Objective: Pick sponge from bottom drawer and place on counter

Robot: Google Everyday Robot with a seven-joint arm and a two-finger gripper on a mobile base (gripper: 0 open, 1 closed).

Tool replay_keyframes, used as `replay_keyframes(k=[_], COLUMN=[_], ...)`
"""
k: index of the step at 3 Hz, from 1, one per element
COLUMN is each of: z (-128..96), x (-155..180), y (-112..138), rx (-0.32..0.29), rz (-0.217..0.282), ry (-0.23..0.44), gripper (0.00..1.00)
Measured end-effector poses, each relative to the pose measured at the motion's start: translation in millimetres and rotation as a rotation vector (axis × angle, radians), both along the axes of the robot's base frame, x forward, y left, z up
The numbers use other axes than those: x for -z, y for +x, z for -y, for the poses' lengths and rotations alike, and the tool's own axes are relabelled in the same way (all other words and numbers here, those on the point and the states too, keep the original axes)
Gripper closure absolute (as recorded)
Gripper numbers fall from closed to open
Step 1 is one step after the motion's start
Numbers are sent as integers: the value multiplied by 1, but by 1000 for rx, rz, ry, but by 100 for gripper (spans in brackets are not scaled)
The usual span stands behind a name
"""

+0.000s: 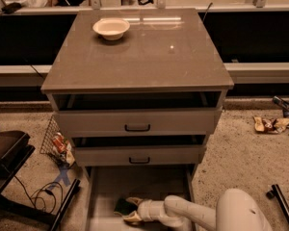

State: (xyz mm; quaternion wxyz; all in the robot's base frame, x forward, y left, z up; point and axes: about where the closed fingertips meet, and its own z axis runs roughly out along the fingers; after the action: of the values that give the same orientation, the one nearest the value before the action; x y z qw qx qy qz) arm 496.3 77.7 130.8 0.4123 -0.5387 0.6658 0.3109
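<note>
The bottom drawer (149,179) is pulled out at the foot of the cabinet, a pale shallow tray. The sponge (118,206), small and dark green, lies on the drawer floor near the front left. My gripper (130,210) reaches in from the lower right and lies low in the drawer. Its two pale fingertips (133,201) sit on either side of the sponge's right end and are closing on it. The counter (149,57) is the glossy grey-brown top of the cabinet.
A cream bowl (111,28) stands on the counter's back left. Two upper drawers (137,121) with black handles stand slightly open above my arm. A wire basket (55,143) and cables lie on the floor at the left, and litter (269,124) lies at the right.
</note>
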Motion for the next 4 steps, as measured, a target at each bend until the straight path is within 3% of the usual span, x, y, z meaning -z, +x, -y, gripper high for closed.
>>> replay_keyframes(k=[1,3,4], z=[-1,-1,30], x=[0,-5,-44], y=[-1,-2,-10], rx=[-2,-12,-35], rz=[-1,-10,-42], ry=[1,34,88], gripper=[98,100,100])
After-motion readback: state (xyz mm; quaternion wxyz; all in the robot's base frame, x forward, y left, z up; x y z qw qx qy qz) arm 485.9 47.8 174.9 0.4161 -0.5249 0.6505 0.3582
